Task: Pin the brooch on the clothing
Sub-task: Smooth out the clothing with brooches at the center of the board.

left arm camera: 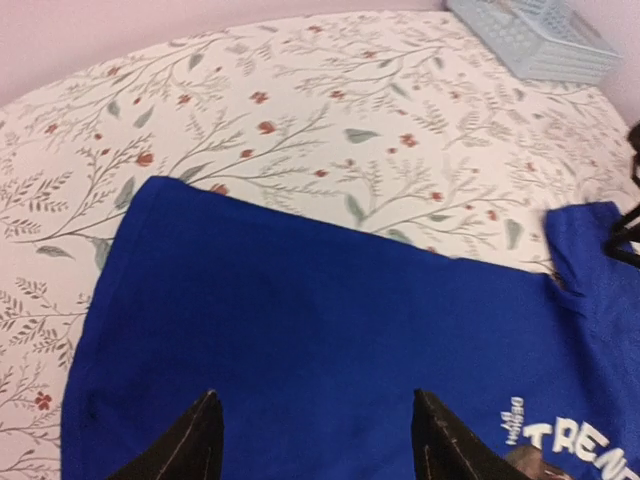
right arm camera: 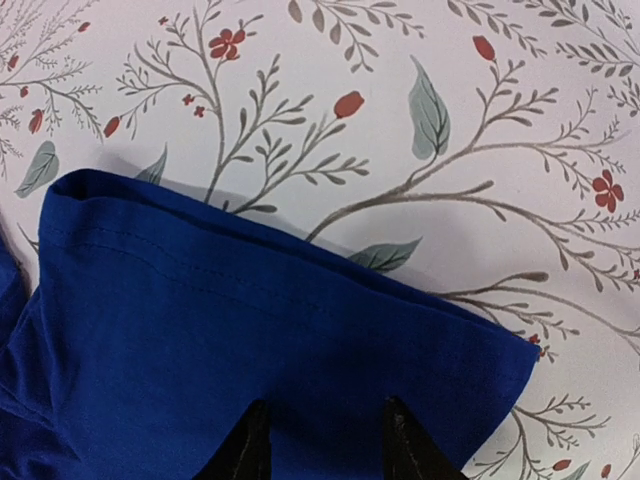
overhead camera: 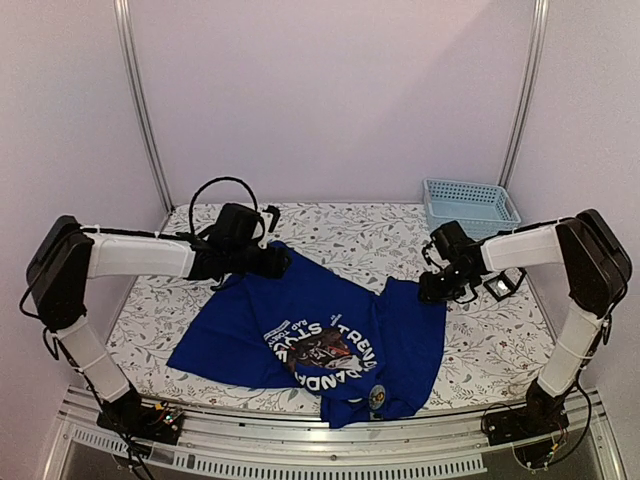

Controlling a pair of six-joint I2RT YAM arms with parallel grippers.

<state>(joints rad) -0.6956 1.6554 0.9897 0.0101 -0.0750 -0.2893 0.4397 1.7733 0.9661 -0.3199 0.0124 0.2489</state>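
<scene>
The clothing (overhead camera: 250,325) is a royal-blue T-shirt spread on the floral table, its round panda print (overhead camera: 325,350) facing up. A small round brooch (overhead camera: 377,397) lies on the shirt near its front edge, away from both grippers. My left gripper (overhead camera: 275,262) hovers over the shirt's far left corner. In the left wrist view this gripper (left arm camera: 312,400) stands open above plain blue cloth (left arm camera: 300,300), with nothing between the fingers. My right gripper (overhead camera: 435,285) is at the right sleeve. In the right wrist view that gripper (right arm camera: 325,405) is open over the sleeve (right arm camera: 250,340).
A light-blue plastic basket (overhead camera: 470,205) stands at the back right of the floral table cover (overhead camera: 350,235). A small black object (overhead camera: 500,285) lies just right of the right gripper. Metal frame posts rise at both back corners.
</scene>
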